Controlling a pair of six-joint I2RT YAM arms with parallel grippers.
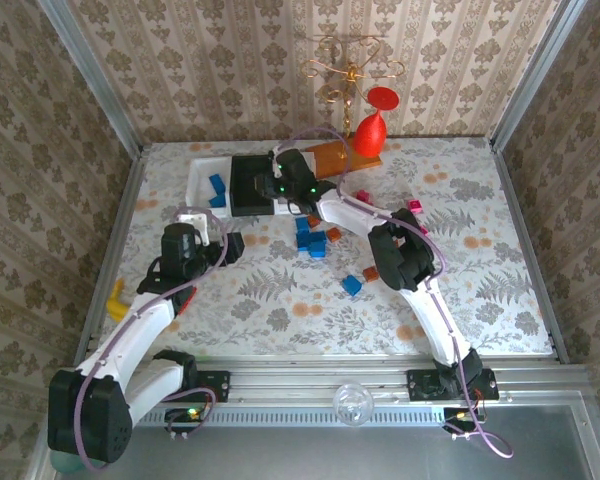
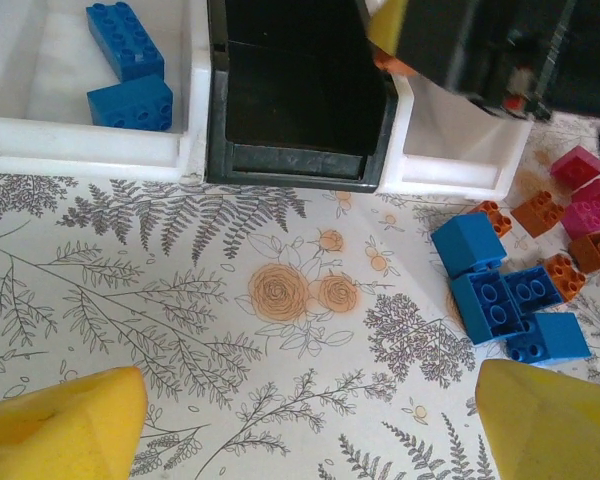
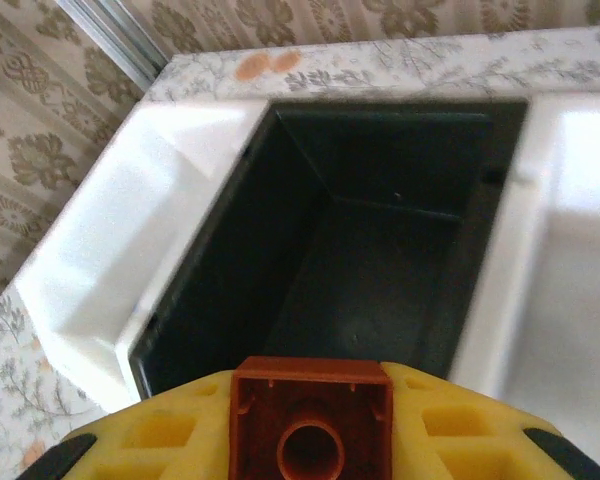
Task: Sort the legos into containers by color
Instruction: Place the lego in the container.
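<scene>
My right gripper point(image 3: 310, 452): yellow pads clamped on one small brown-orange plastic lego brick point(image 3: 310, 405), its hollow underside facing the wrist camera. Below and ahead of it is the black rectangular plastic bin point(image 3: 380, 300), with white plastic bins point(image 3: 120, 250) flanking it.

My left gripper point(image 2: 310, 425): spread wide, nothing held, above the flowered table point(image 2: 230, 330). Ahead-left, two blue bricks point(image 2: 130, 100) lie in a white bin. Ahead-right are loose blue, brown and pink bricks point(image 2: 510, 300).
</scene>
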